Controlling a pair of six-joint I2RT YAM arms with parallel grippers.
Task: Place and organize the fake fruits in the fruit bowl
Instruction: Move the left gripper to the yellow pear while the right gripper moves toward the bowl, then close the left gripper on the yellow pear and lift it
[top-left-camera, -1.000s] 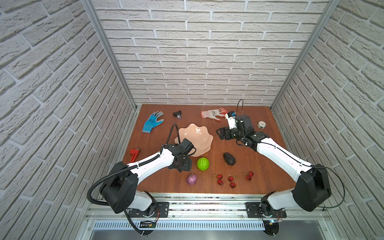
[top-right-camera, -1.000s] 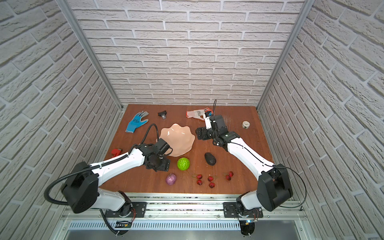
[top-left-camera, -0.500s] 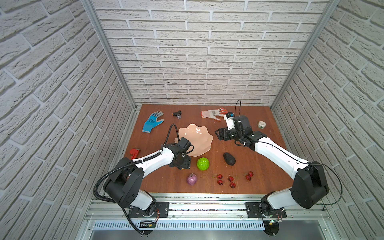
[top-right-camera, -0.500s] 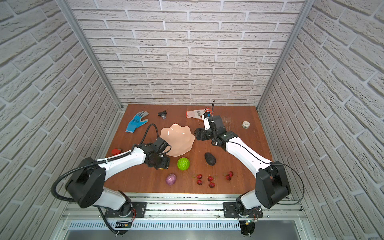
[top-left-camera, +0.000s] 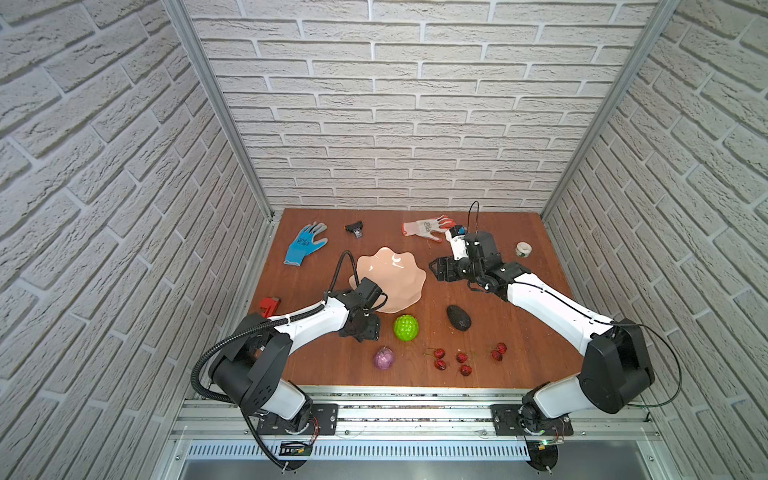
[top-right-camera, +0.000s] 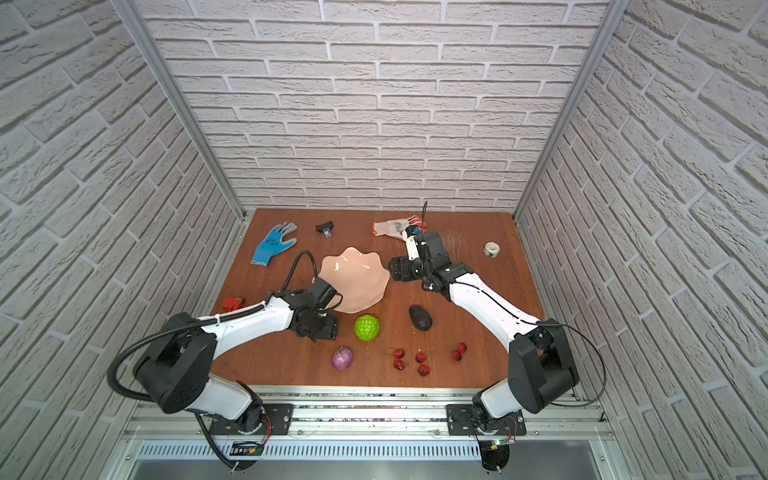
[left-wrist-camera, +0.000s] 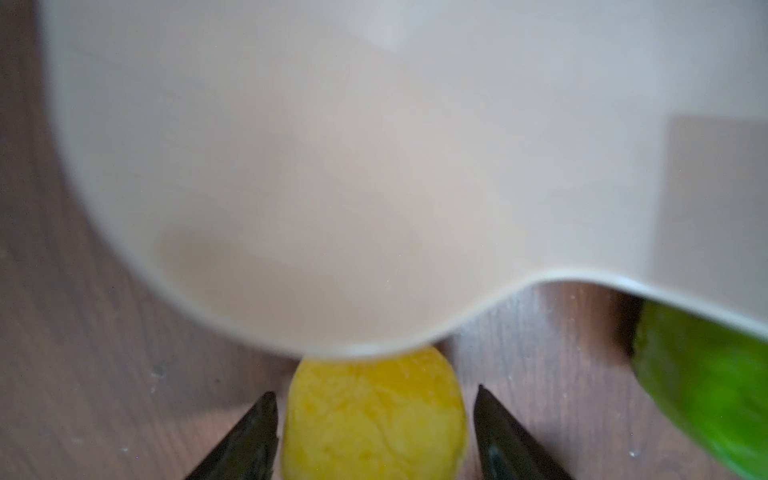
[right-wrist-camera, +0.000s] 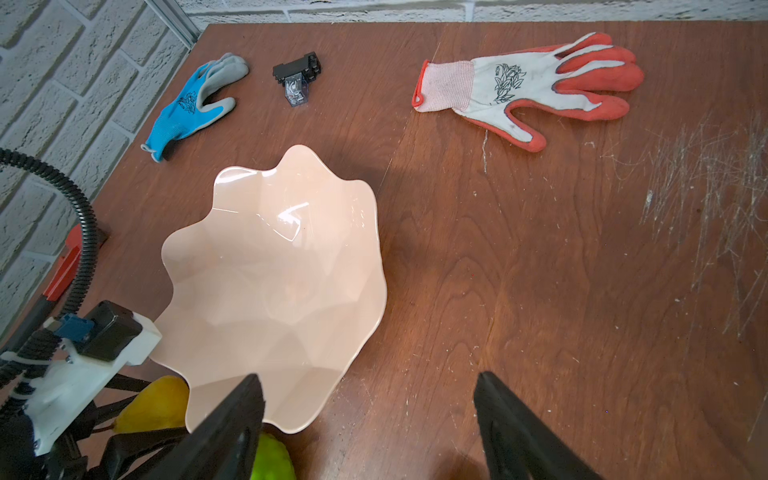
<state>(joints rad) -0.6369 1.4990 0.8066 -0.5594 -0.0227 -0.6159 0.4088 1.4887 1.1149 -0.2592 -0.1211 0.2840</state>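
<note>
Since the earlier frames the left gripper's (left-wrist-camera: 375, 391) fingers have drawn in and the right gripper (right-wrist-camera: 368, 376) has edged toward the fruit bowl (top-left-camera: 395, 274).

Nearest the front edge, all on the table: red berries (top-left-camera: 462, 357) scattered loosely, with the purple fruit (top-left-camera: 383, 358) to their left. Behind them lie the green ball (top-left-camera: 406, 328) and the avocado (top-left-camera: 458, 318), well apart.

Left gripper: fingers half closed either side of the yellow fruit (left-wrist-camera: 374, 419), which sits on the table just under the bowl's near rim. Slim gaps show at the tips, so a firm hold cannot be confirmed.

Bowl: empty, mid-table.

Right gripper: beside the bowl's right rim, fingers spread wide, holding nothing.

Far side: blue glove (top-left-camera: 305, 243), orange-white glove (top-left-camera: 426, 227), tape roll (top-left-camera: 523, 249).
</note>
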